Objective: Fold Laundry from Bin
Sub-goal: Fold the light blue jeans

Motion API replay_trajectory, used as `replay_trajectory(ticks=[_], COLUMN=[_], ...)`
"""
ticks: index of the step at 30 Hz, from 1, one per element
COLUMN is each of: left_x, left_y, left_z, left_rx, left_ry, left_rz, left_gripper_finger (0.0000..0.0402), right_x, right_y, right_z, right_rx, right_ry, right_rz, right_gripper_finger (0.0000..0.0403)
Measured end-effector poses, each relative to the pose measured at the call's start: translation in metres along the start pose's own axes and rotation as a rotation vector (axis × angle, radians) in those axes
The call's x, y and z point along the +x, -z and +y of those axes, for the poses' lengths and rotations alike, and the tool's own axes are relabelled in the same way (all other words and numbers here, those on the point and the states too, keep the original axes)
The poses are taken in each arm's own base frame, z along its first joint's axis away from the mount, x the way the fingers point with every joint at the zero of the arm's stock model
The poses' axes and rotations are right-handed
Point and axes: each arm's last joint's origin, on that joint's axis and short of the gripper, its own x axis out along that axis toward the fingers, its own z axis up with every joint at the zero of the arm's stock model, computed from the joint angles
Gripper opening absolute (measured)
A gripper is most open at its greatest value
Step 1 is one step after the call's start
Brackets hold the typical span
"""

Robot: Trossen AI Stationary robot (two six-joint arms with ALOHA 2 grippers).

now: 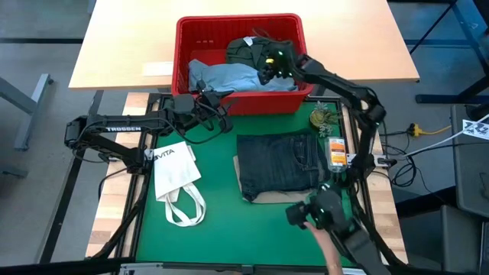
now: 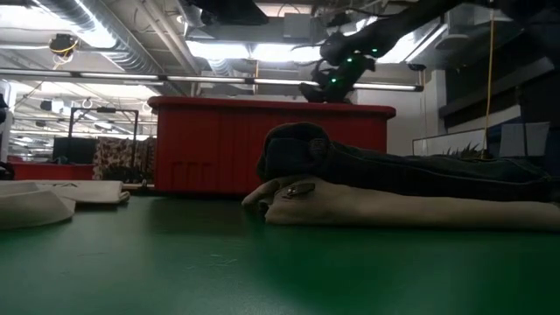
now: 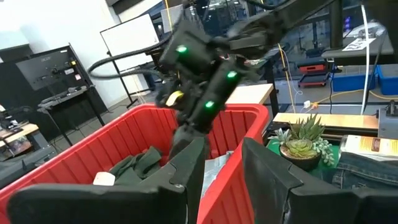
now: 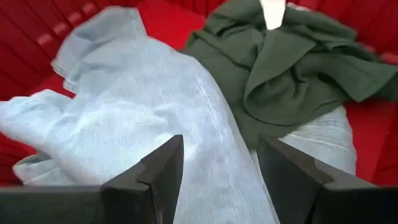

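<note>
Right end effector [image 4: 217,174] spread, hovering over light jeans [image 4: 155,118] in bin [image 1: 191,46]. Left end effector [image 3: 221,180] spread, empty, near the bin's left corner.

Dark arms [image 1: 114,128], green indicator lights.

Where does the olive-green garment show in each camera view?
High: olive garment in the red bin, far right part, beside the light blue jeans.
Low: hidden behind the bin's wall.
Left wrist: inside the bin.
Right wrist: upper right.
Shared landmark: the bin.
</note>
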Motion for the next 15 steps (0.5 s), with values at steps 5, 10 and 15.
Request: replay_trajectory(ticks=[5,10,15], left_x=[0.000,0.000,0.000], left_y=[0.000,0.000,0.000], left_z=[0.000,0.000,0.000], left_rx=[0.000,0.000,0.000], left_ry=[0.000,0.000,0.001], left_rz=[0.001,0.002,0.002], left_gripper_finger=[0.0103,0.0103,0.0103], right_x=[0.018,0.035,0.059], right_y=[-0.025,-0.032,-0.010], right_z=[0.002,0.003,-0.001], right_rx=[-0.006,-0.011,-0.014], right_ry=[0.011,0.024,0.032], right_rz=[0.106,0.247,0.369], right_gripper_finger=[0.0205,0.0205,0.0205])
